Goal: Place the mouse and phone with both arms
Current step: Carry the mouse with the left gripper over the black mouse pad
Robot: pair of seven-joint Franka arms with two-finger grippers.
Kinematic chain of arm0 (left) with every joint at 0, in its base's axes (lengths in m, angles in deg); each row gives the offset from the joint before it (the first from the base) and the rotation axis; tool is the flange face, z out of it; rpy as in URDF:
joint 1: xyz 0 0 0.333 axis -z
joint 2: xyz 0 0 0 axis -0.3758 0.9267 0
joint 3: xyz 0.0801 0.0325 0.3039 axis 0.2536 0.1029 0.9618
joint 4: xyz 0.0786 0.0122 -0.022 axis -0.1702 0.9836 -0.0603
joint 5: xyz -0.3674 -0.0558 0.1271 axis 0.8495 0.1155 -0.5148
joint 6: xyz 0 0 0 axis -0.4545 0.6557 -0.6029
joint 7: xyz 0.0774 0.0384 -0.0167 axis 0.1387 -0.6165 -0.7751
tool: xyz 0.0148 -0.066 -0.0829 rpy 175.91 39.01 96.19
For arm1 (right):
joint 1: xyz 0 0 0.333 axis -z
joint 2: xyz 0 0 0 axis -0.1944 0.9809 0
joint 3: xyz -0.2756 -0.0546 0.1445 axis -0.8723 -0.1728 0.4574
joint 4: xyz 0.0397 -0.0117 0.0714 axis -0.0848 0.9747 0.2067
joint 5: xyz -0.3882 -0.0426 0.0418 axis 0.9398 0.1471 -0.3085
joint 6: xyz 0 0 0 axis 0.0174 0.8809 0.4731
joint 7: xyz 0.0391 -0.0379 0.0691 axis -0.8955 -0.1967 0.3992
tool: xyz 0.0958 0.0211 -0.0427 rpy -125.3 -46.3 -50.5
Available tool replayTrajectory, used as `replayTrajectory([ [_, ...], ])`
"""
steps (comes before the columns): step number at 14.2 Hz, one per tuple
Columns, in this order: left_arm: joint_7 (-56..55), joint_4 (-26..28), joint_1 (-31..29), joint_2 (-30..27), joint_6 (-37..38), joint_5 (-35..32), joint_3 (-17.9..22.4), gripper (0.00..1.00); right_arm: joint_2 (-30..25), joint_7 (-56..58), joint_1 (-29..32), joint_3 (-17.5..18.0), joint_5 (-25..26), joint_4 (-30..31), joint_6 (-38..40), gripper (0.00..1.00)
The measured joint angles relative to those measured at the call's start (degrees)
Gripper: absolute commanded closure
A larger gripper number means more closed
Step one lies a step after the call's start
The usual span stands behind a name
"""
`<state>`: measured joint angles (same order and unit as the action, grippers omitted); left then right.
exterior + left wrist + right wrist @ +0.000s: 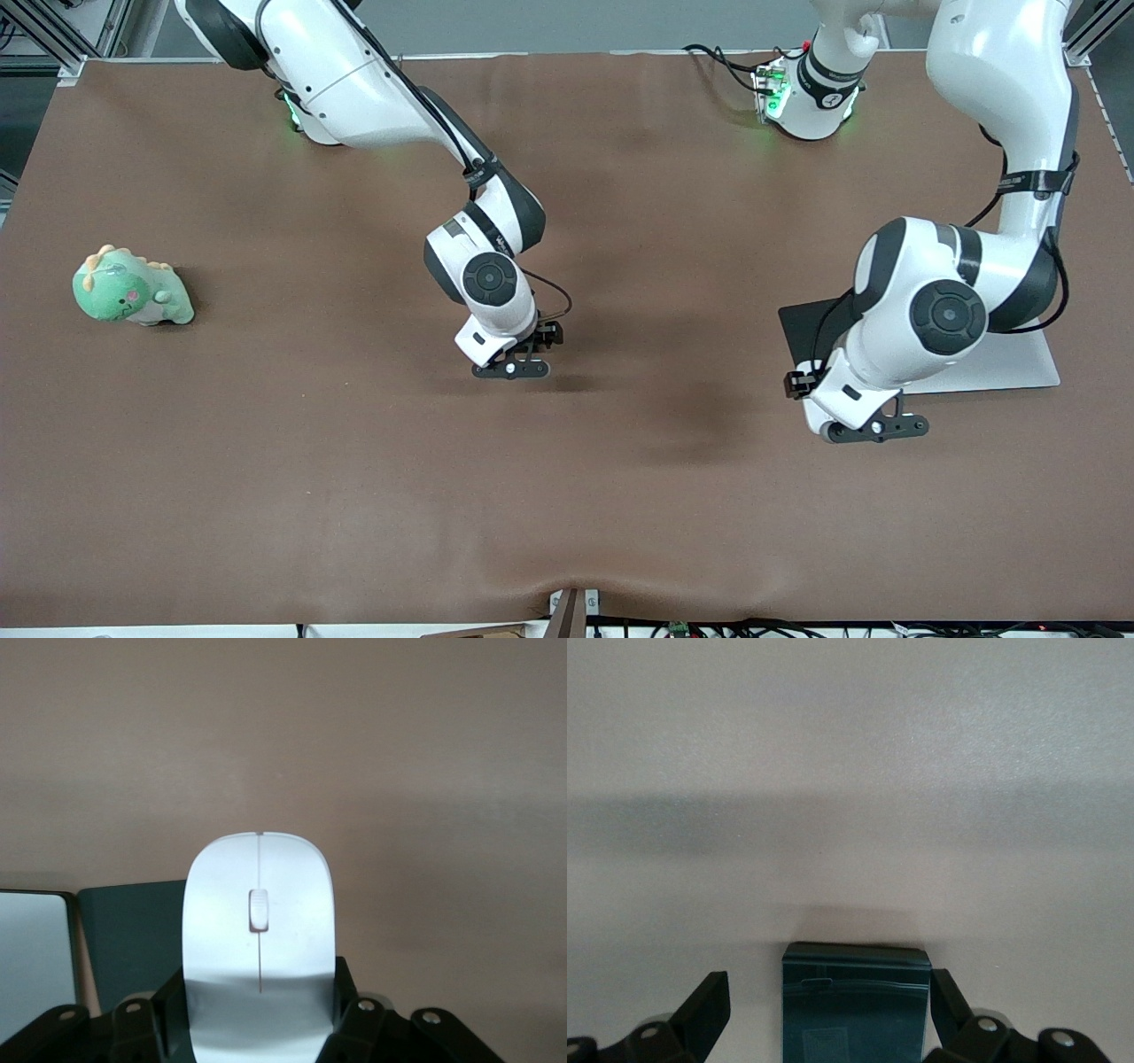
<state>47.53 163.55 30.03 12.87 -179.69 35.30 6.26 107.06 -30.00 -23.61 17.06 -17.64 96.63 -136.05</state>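
Observation:
The white mouse sits between the fingers of my left gripper, which is shut on its rear half. In the front view the left gripper hangs over the brown table cover next to the black mouse pad, and the mouse is partly hidden under it. The black phone lies flat on the cover between the fingers of my right gripper, which is open: one finger stands clear of the phone, the other is at its edge. The right gripper is low at the table's middle and hides the phone.
A white flat pad lies beside the mouse pad at the left arm's end; both show in the left wrist view, the mouse pad and the white pad. A green plush dinosaur sits at the right arm's end.

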Motion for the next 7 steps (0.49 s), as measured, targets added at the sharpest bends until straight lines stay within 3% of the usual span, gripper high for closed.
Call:
replayTrajectory([
  [7,3.0,2.4,-2.7,0.0,-0.1,-0.1,0.0,0.68,1.0,-1.1,0.0,0.0,0.3,0.0,0.2,0.0],
])
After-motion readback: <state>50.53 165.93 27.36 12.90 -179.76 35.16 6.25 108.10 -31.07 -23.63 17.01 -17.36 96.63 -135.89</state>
